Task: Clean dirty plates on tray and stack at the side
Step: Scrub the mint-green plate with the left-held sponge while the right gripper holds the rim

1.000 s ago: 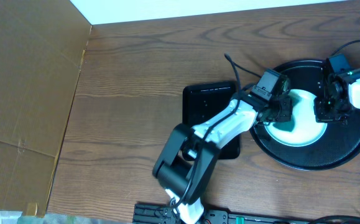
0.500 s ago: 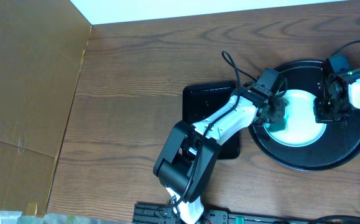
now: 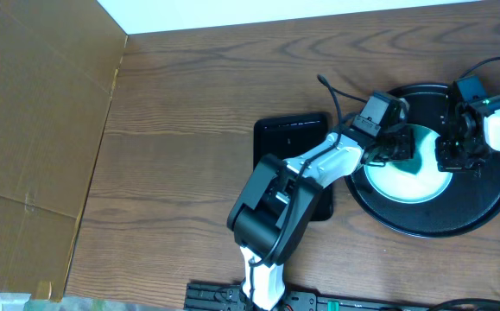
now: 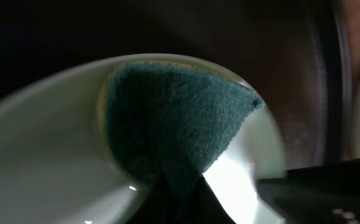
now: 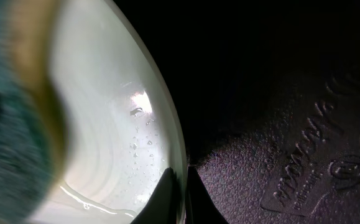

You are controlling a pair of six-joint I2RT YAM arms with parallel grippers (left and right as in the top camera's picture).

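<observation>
Left pincer: my left pincer [image 3: 398,147] is closed on a green sponge [image 4: 173,118], gripping it from above at its pinched lower end in the wrist view.
Sponge: its flat face is pressed onto the plate [image 3: 409,177], on the upper left part of the plate as seen from overhead.
Right pincer: my right pincer [image 5: 181,190] is clamped on the plate's right rim, one dark fingertip on each side of the edge.
Plate: pale mint, round and glossy; it lies inside the tray [image 3: 457,220], a little left of the tray's middle. Small water drops sit on its surface near the rim I am pinching. Whether another plate lies under it I cannot tell.
Tray: large, round, black, with a raised rim; it rests on the counter [image 3: 189,130] at the right side, both my arms reaching over it.
Small tray: a black rectangular small tray [image 3: 288,138] lies on the counter just left of the round one, partly covered by my left arm.
Left edge: brown cardboard [image 3: 34,112] covers the far left of the counter.
Blur: in the right wrist view the sponge is only a blurred green mass at the left border.
</observation>
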